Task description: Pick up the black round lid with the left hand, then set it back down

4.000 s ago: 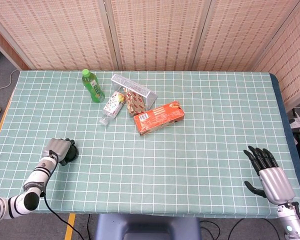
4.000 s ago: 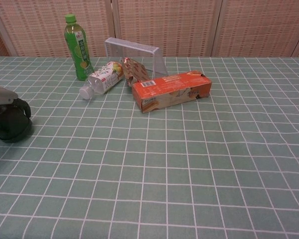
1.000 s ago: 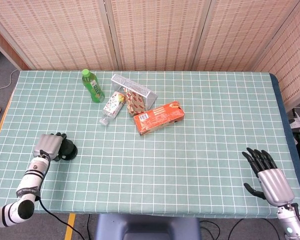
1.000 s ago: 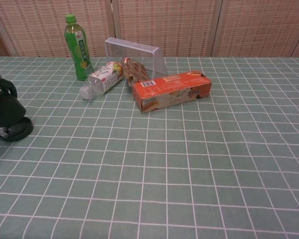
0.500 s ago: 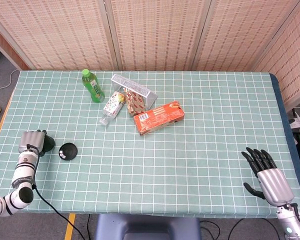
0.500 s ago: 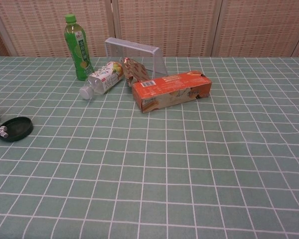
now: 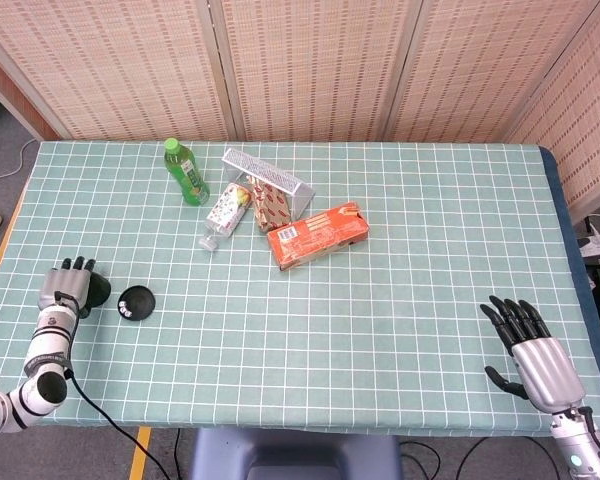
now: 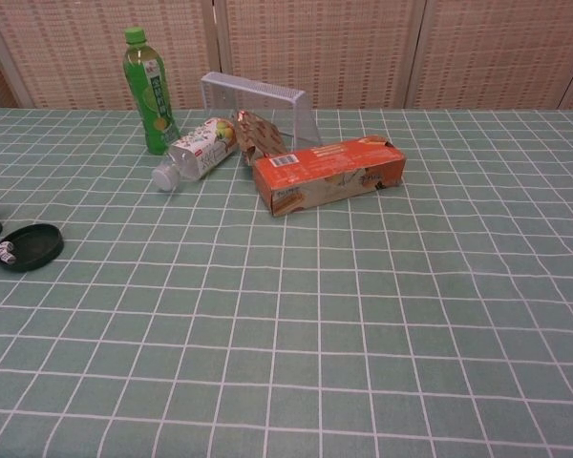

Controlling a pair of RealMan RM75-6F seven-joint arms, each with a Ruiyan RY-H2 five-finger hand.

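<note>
Black round plastic lid (image 7: pixel 136 302) lies flat on the green checked tablecloth (image 7: pixel 400 250) near the table's left edge, small white dice in it near its rim. Whitish plastic basket (image 7: pixel 267 177) tipped on its side, snack packet (image 7: pixel 271 206) at its mouth. Left hand (image 7: pixel 68 289) just beside the lid, released, fingers apart, having let go since four seconds ago. Right hand (image 7: pixel 532 345) spread, holding nothing.

Head cam: high, angled down, covers whole table (image 7: pixel 400 300). Chest cam: low, close, faces 12 o'clock. Both share orange box (image 7: pixel 318 234) (image 8: pixel 328 176) cluster.
</note>
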